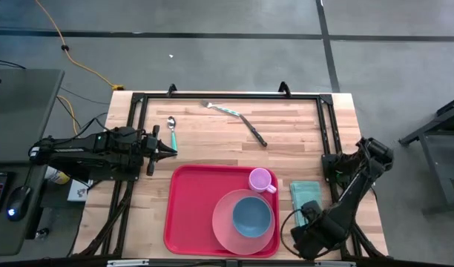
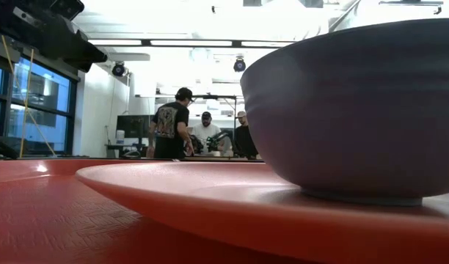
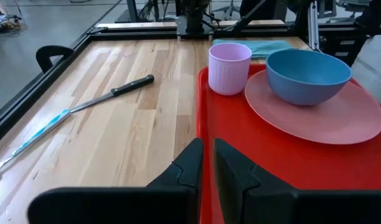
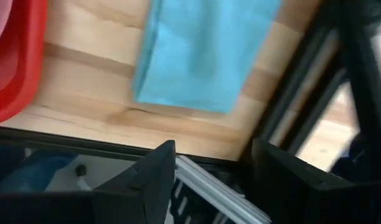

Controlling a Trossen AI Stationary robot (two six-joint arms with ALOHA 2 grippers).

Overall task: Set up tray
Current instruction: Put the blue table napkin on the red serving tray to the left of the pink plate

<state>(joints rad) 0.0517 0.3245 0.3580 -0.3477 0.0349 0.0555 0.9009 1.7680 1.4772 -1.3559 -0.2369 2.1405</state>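
Note:
The red tray (image 1: 193,215) lies at the table's near middle. On its right part rests a salmon plate (image 1: 231,233) with a blue bowl (image 1: 251,216) standing in it, and a pink cup (image 1: 261,180) stands on the tray just beyond them. A folded teal napkin (image 1: 304,194) lies flat on the wood right of the tray. My right gripper (image 4: 212,180) hangs open over the table's near right edge, pointing steeply down, just short of the napkin (image 4: 203,56), with nothing between its fingers. My left gripper (image 3: 207,165) waits at the left, level and shut but for a slit, beside the tray's far left corner.
A teal-handled spoon (image 1: 171,132), a teal-handled fork (image 1: 222,110) and a black-handled knife (image 1: 254,130) lie on the wood beyond the tray. A black frame rail (image 1: 327,133) runs around the table. Bare wood lies between the tray and the cutlery. People stand in the room (image 2: 182,125) behind.

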